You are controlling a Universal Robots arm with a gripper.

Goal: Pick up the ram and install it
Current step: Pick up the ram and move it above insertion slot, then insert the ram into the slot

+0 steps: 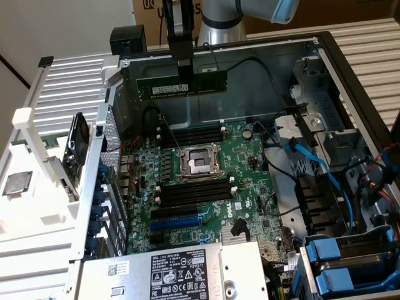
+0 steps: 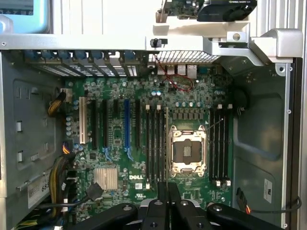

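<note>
Computer case (image 1: 350, 75) is the biggest thing: it lies open, w/ the motherboard (image 1: 250, 156) flat on its floor. On the board are two banks of long black slots w/ white end clips. The far bank (image 1: 194, 134) is on the far side of the CPU socket (image 1: 200, 162) and the near bank (image 1: 190, 194) is on its near side. All slots look empty.

The ram (image 1: 209, 81) is in the air high above the board, over the near bank's edge by the socket. It stands on its long edge and runs from the exterior view's left to its right, approx. parallel to the slots. The gripper (image 1: 185, 80) comes from above, w/ its fingers pressed on the two flat faces near the middle of the stick, i.e. pinching it. Nothing else touches the ram.

In the wrist view the gripper (image 2: 168, 203) looks down on the board. A thin line (image 2: 166, 143), which seems to be the stick's edge, runs along the slots' direction, close beside the socket.

My judgement: the step in hand is bringing the stick over a slot. To do it well:
- keep the pinch central, so no end drops;
- keep the stick parallel to the slot and exactly above it, not above the socket;
- the notch side must agree w/ the slot key, which I cannot tell from here;
- the end clips must be open, but they are too small to judge.
</note>
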